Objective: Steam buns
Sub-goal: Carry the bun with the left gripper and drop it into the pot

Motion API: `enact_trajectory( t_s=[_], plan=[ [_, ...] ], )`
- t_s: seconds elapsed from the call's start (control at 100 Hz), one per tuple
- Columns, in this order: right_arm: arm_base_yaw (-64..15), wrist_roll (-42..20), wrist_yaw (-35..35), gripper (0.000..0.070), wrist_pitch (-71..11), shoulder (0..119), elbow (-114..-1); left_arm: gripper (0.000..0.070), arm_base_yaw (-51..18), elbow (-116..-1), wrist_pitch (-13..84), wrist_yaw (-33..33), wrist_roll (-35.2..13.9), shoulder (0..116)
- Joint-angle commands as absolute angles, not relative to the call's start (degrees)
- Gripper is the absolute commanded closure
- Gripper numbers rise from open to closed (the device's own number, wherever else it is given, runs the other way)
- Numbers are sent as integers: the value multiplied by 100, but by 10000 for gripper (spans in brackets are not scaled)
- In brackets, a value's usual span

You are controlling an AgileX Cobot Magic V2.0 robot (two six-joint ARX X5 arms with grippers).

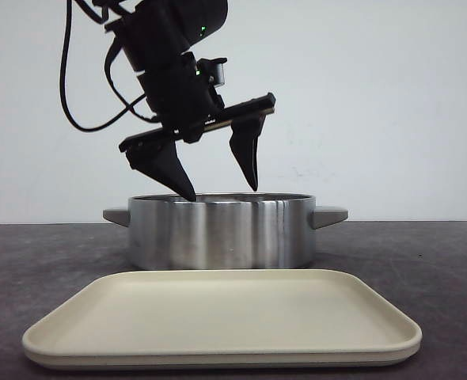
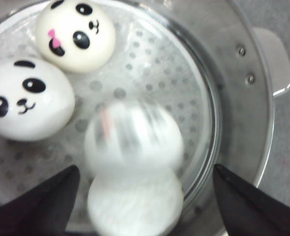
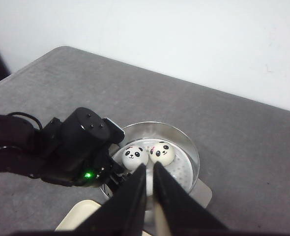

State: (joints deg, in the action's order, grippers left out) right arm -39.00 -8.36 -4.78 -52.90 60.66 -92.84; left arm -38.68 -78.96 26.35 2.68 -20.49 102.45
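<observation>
- The table (image 1: 439,261) is a dark grey surface set before a plain white wall.
- A cream tray (image 1: 218,317) lies at the near edge of the table, just in front of the pot.
- A shiny steel pot (image 1: 222,229) with side handles stands behind the tray; a perforated steamer plate (image 2: 150,78) sits inside it.
- The left gripper (image 1: 218,178) hangs over the pot with its jaws spread wide and nothing between them, fingertips just above the rim.
- The right gripper (image 3: 149,191) is seen only from its own wrist camera, high above the pot, its fingers almost together with a thin gap and nothing held.
- The buns (image 2: 29,98) are all in the pot on the steamer plate: two sharp panda faces side by side, two more blurred, one partly over the other, between the left gripper's fingers in the wrist view.
</observation>
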Motion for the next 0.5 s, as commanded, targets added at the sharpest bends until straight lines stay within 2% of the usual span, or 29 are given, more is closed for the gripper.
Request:
enact_trajectory(
  t_s=[0.0, 0.09, 0.24, 0.39, 0.49],
  plan=[
    [-3953, -827, -502, 685, -5269, 6147, -9373, 112, -3900, -8243, 2714, 246, -2016, 10333],
    [-3953, -825, -504, 685, -5282, 6176, -9371, 95, -3900, -8600, 3107, 255, -1986, 10331],
    [-3953, -790, -631, 685, -5321, 6213, -9360, 127, -3903, -8956, 3544, 386, -1844, 10051],
    [-3953, -674, -1068, 685, -5317, 6208, -9212, 367, -4016, -8954, 3642, 1083, -1839, 9306],
    [-3959, -666, -1081, 685, -5301, 6165, -9026, 437, -4071, -8952, 3776, 1352, -1782, 8746]
  ],
)
